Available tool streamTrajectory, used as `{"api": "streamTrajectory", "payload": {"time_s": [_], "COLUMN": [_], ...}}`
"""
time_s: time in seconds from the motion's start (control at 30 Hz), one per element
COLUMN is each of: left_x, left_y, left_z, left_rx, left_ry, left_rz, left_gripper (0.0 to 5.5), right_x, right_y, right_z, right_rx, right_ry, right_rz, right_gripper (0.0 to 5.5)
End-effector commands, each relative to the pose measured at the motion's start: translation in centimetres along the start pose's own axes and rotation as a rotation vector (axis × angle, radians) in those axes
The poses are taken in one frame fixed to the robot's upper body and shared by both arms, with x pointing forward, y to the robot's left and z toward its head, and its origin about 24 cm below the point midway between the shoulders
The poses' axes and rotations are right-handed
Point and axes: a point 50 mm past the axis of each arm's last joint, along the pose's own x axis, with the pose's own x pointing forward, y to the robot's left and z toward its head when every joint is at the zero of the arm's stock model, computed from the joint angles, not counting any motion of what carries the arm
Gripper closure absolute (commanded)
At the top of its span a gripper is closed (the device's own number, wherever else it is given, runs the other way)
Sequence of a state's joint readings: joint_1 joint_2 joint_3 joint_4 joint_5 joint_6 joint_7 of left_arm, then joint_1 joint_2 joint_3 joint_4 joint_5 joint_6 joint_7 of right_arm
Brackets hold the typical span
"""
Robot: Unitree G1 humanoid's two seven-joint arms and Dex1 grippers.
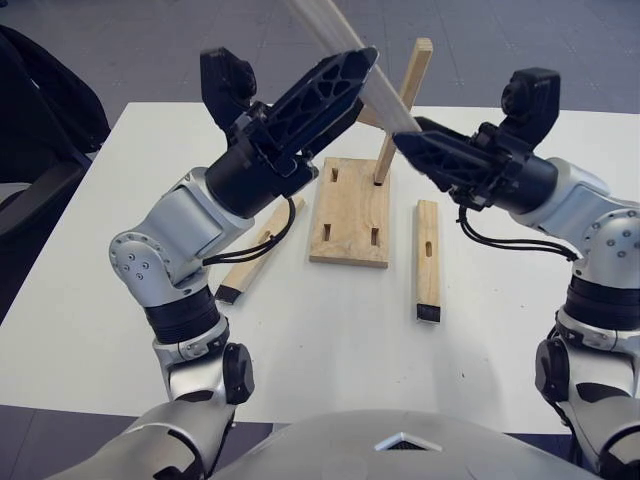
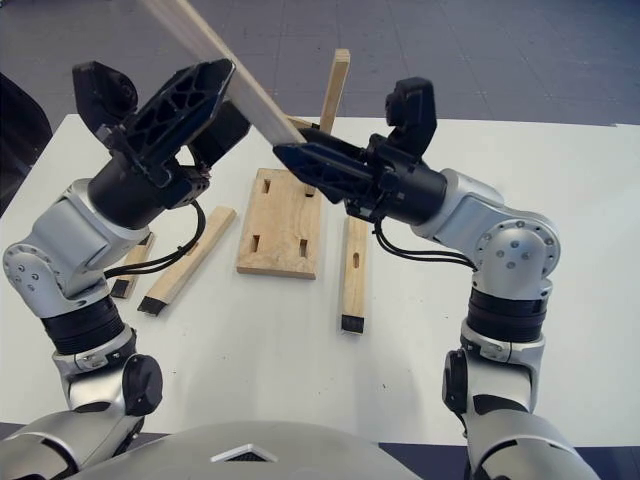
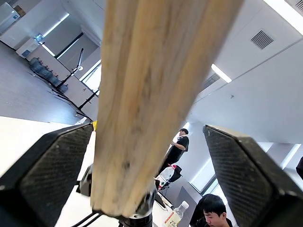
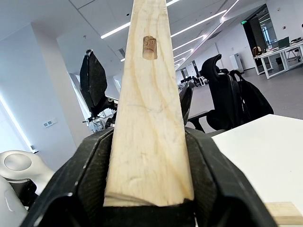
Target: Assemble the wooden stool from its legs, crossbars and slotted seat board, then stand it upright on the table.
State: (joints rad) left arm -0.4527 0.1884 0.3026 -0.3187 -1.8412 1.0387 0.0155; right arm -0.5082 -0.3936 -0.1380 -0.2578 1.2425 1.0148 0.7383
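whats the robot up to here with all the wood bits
The robot is mid stool assembly. Its right gripper is shut on the low end of a wooden leg raised over the table; the open left gripper brackets it higher up. The seat board lies flat with a second leg standing tilted in a far corner slot, and loose pieces lie on either side.

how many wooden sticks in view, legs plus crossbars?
6 sticks. One clamped in the right gripper, running through the left gripper; one upright in the board; one lying right of it; two left of it, the outer partly behind the left arm; one behind the upright one. More may be hidden.
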Motion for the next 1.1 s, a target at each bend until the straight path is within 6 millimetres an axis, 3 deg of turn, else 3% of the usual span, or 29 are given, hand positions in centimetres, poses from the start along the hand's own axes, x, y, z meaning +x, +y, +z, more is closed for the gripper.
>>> {"api": "streamTrajectory", "payload": {"time_s": [0.03, 0.43, 0.77, 0.97, 1.1], "left_x": [-0.2, -1.2, -1.5, -1.9, -4.1], "left_y": [0.0, 0.3, 0.4, 2.4, 3.3], "left_z": [0.0, -0.5, -0.1, 0.7, 2.4], "left_rx": [-0.005, 0.004, 0.016, 0.051, 0.177], "left_ry": [0.004, 0.066, 0.045, -0.05, -0.083], "left_rz": [0.029, 0.054, 0.066, 0.211, 0.346], "left_gripper": [1.19, 3.03, 3.07, 3.43, 3.43], "right_x": [0.4, -0.1, -1.1, -1.6, -4.7], "right_y": [0.6, 0.3, 0.0, -1.1, -3.8], "right_z": [-1.0, -1.2, -1.7, -2.4, -3.4], "right_rx": [0.025, 0.024, 0.031, 0.025, -0.016], "right_ry": [0.033, 0.045, 0.099, 0.148, 0.265], "right_rz": [0.034, 0.015, -0.007, -0.105, -0.331], "right_gripper": [3.41, 3.41, 3.41, 2.01, 1.98]}}
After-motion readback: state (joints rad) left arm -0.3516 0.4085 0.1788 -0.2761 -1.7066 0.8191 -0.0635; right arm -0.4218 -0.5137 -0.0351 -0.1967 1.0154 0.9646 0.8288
